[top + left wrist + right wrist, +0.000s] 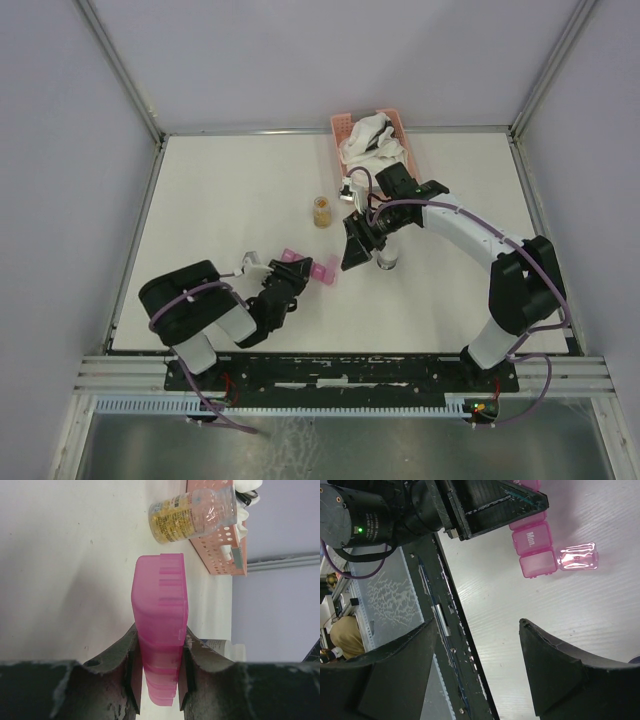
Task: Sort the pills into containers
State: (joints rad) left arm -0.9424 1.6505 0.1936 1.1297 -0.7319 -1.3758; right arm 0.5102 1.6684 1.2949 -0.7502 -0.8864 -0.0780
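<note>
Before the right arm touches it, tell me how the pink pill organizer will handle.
The pill organizer is probably stiff: it juts past the left gripper without sagging. It is likely light, being thin translucent plastic. Its open end lid looks hinged, so a push there may flap it or snap it shut.

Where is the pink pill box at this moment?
In the top view the pink pill box is near the centre, clamped in the left claw, with the open right claw just to its right and the amber bottle beyond it.
</note>
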